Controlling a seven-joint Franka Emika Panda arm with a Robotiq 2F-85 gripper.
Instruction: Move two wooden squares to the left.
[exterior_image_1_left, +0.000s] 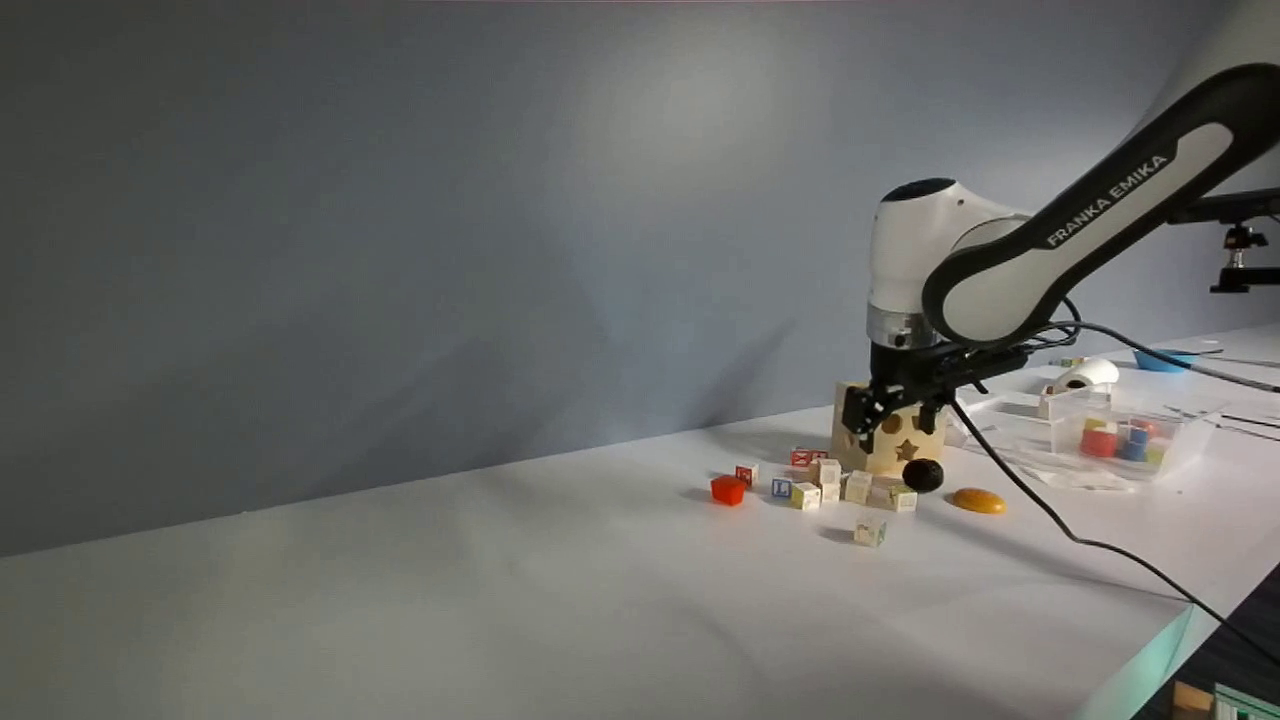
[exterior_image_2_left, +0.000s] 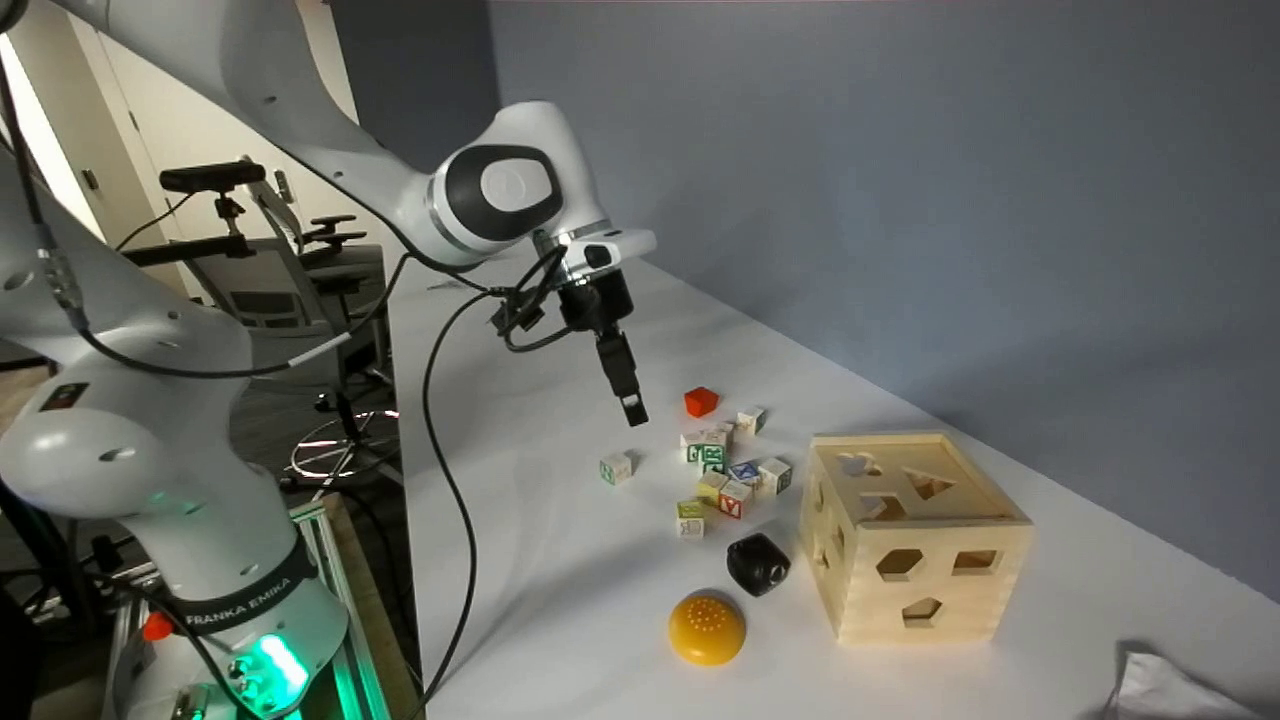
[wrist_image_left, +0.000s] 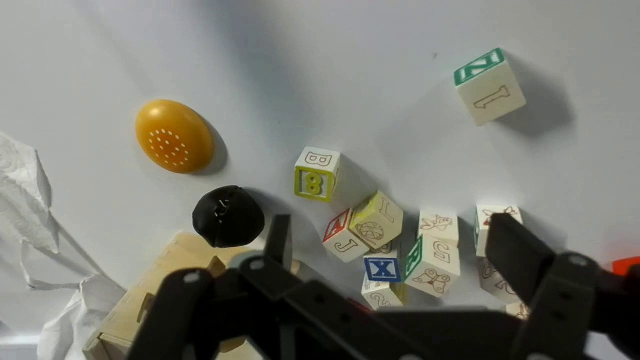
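Letter blocks (exterior_image_2_left: 712, 458): most bunched near the wooden shape box (exterior_image_2_left: 937, 577); one lone block (wrist_image_left: 490, 92) farther off.
Gripper (wrist_image_left: 393, 240): fingers wide apart, up in the air.
Black piece (exterior_image_2_left: 757, 565): just beside the box.

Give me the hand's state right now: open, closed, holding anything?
Hand: open, fingers spread wide apart in the wrist view, holding nothing.
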